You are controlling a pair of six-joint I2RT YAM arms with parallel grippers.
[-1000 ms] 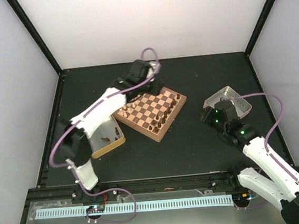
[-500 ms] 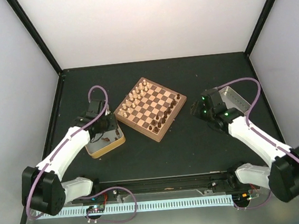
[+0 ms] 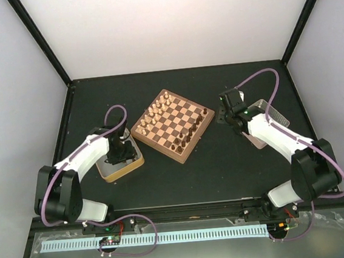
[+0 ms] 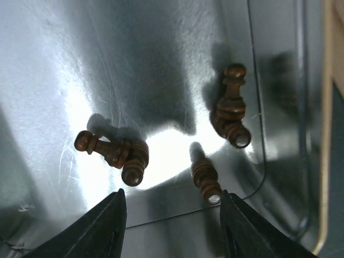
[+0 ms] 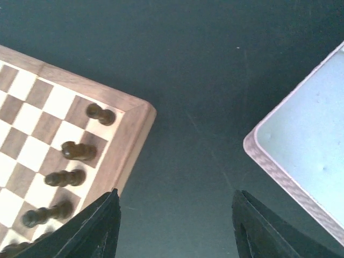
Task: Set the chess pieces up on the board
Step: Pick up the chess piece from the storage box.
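Dark chess pieces (image 4: 231, 110) (two toppled) in tray (image 4: 80, 59).

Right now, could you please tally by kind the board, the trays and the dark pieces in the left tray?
board: 1
trays, the left tray and the right tray: 2
dark pieces in the left tray: 5
Total: 8

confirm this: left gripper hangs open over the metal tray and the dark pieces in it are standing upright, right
Not quite. The left gripper does hang open over the metal tray, but two of the dark pieces in it lie on their sides, not upright; the left wrist view shows it.
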